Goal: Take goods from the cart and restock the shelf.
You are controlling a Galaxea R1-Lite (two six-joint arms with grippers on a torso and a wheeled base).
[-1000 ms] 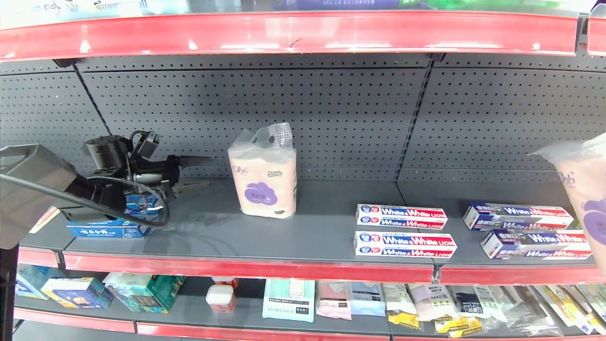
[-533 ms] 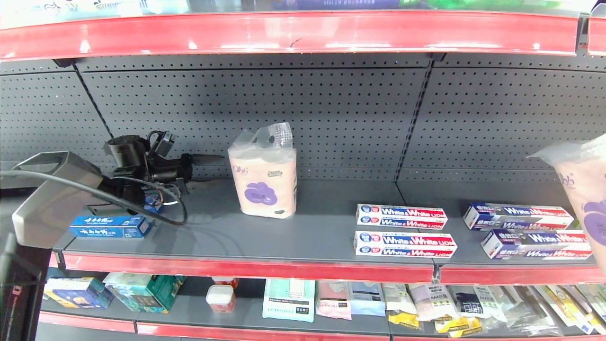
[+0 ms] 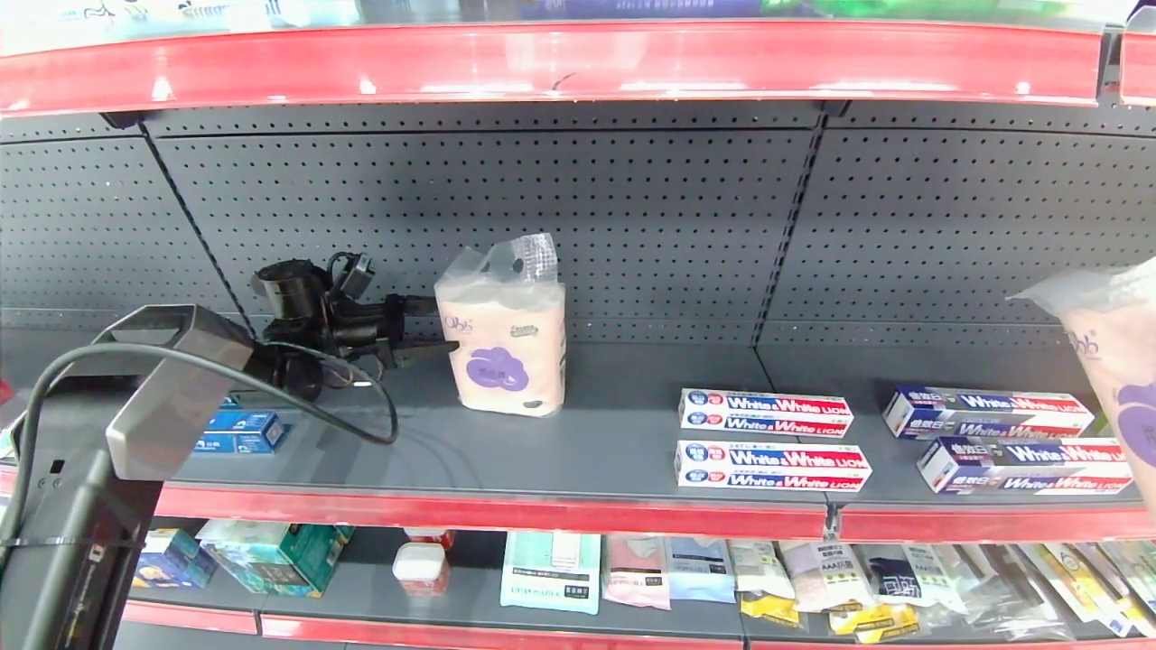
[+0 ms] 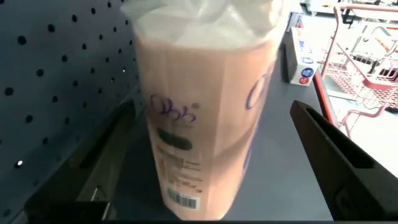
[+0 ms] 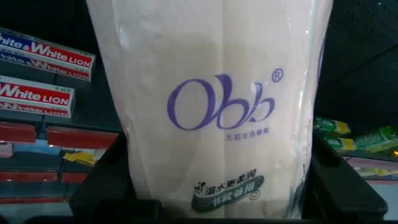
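Observation:
A pale tissue pack (image 3: 502, 343) with a purple print stands upright on the grey middle shelf (image 3: 623, 433). My left gripper (image 3: 426, 327) is just to its left, open and pointing at it. In the left wrist view this pack (image 4: 205, 124) stands between the spread fingers (image 4: 329, 155), and I see no contact. A second tissue pack (image 3: 1120, 361) hangs at the right edge, above the shelf. My right gripper (image 5: 217, 208) is shut on that pack (image 5: 217, 106), with a dark finger on each side of its lower part.
White toothpaste boxes (image 3: 766, 413) lie in two pairs on the right half of the shelf. A blue box (image 3: 239, 431) lies at the left front. The pegboard wall (image 3: 578, 217) is close behind. Several goods fill the lower shelf (image 3: 551, 569). A red cart (image 4: 367, 68) stands behind.
My left arm has moved right along the shelf, from above the blue box to the standing tissue pack. The pack in my right gripper has stayed put.

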